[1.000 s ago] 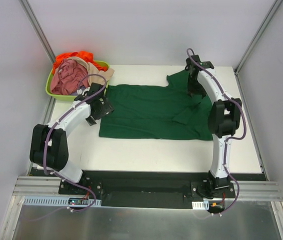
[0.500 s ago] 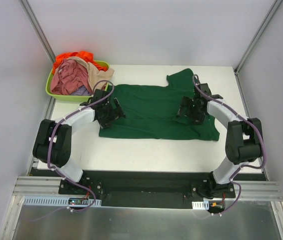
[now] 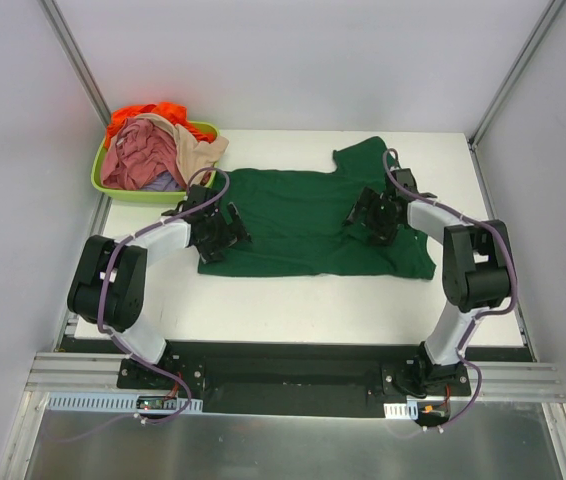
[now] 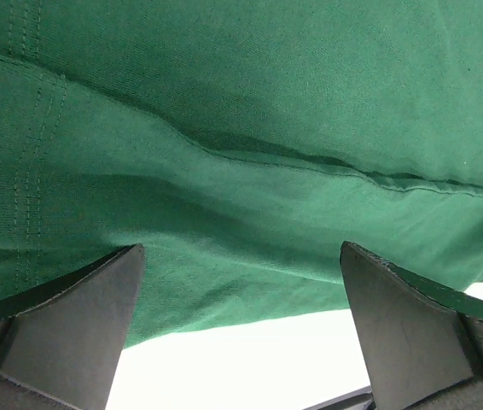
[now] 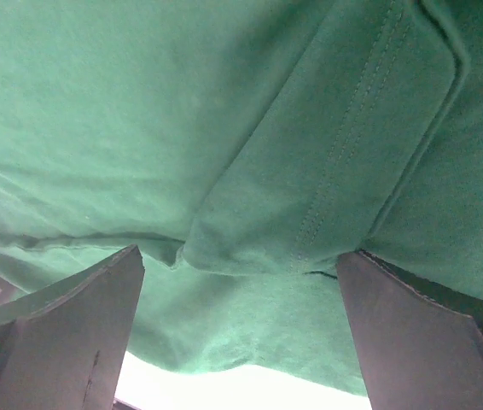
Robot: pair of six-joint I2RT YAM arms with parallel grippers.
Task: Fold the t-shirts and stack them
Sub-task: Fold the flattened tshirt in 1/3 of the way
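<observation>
A dark green t-shirt lies spread flat on the white table, with one sleeve pointing to the far side. My left gripper is open and low over the shirt's left end. In the left wrist view its jaws straddle the cloth edge, with bare table between them. My right gripper is open and low over the shirt's right part. In the right wrist view its jaws straddle a folded, stitched layer of cloth. Neither holds cloth.
A lime-green tub stands at the table's far left corner. It holds crumpled pink, orange, beige and lavender shirts. Grey walls close in the left, right and far sides.
Both grippers came down and inward onto the green shirt. The right one moved from the far sleeve to the right middle; the left one moved from beside the tub to the left end.
</observation>
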